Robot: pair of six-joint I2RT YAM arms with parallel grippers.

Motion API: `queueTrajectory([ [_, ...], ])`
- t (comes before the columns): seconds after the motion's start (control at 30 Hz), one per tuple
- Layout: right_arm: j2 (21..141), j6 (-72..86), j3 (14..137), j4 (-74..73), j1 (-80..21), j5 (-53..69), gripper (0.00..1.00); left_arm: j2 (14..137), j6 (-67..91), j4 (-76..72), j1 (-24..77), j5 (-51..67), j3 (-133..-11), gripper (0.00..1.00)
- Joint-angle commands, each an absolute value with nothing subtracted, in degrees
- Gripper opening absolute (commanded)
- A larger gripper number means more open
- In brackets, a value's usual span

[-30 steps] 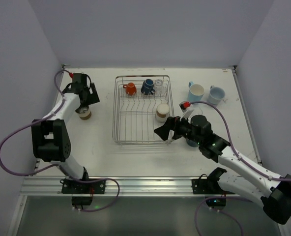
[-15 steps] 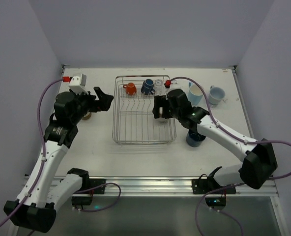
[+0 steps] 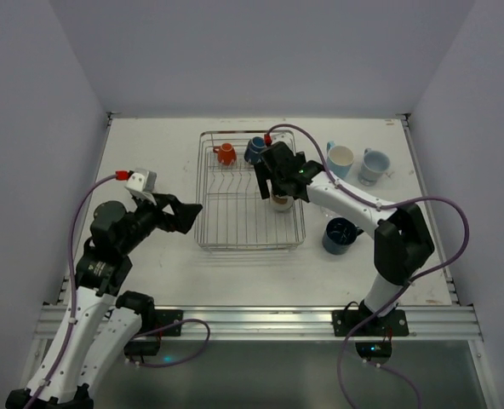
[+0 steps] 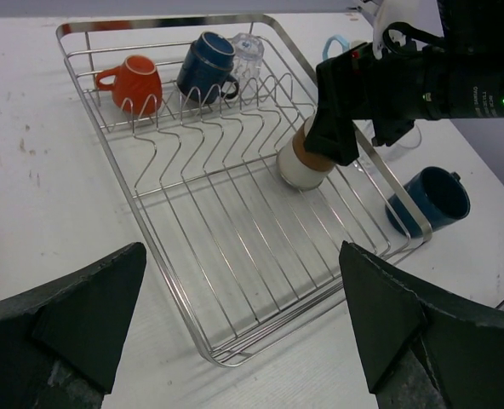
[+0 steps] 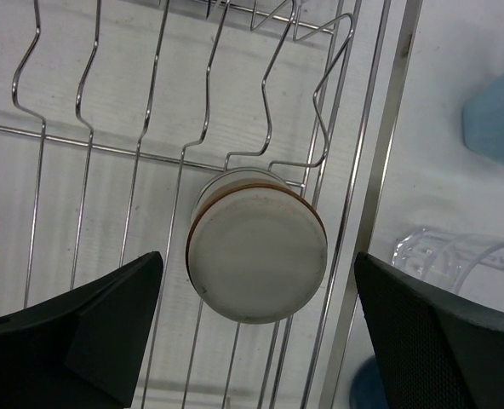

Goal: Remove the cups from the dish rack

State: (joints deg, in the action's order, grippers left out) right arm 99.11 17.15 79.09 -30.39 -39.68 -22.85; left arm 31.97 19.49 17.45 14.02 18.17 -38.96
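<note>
Overhead from behind, left wrist oblique, right wrist close above, sharing dish rack [image 3: 243, 247]

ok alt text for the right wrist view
The open right gripper hovers above a cream-and-brown tumbler, base toward the camera, resting among the tines of the wire dish rack. Beyond the rack's right rim are a clear glass and part of a light blue mug.

White arms [image 3: 354, 203], black joints [image 3: 397, 243] and end effectors [image 3: 192, 218], purple cables [image 3: 338, 375].

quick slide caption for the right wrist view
Open right claw lined up over a cream-and-brown tumbler in the dish rack, not yet gripping it.
</note>
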Motion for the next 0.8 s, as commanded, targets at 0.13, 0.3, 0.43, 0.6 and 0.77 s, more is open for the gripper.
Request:
queueTrajectory([
  [0.13, 102.39, 16.0, 82.44, -32.44, -39.29, -22.69, 0.96, 32.34, 17.23, 17.05, 16.17, 17.14, -38.85, 1.0],
  [0.3, 105.47, 15.29, 83.75, -31.55, -39.11, -21.89, 0.94, 32.08, 17.23, 17.49, 16.35, 16.61, -38.67, 1.0],
  [0.43, 106.17, 14.68, 84.29, -30.41, -38.94, -21.36, 0.86, 32.78, 17.14, 17.49, 16.35, 16.61, -38.76, 1.0],
  [0.6, 100.14, 15.21, 81.49, -25.34, -39.11, -20.83, 0.54, 34.01, 17.4, 17.4, 16.35, 17.05, -38.94, 0.99],
  [0.77, 88.18, 16.69, 73.85, -17.59, -39.29, -16.1, 0.37, 34.63, 19.68, 15.12, 16.35, 22.57, -38.24, 0.93],
])
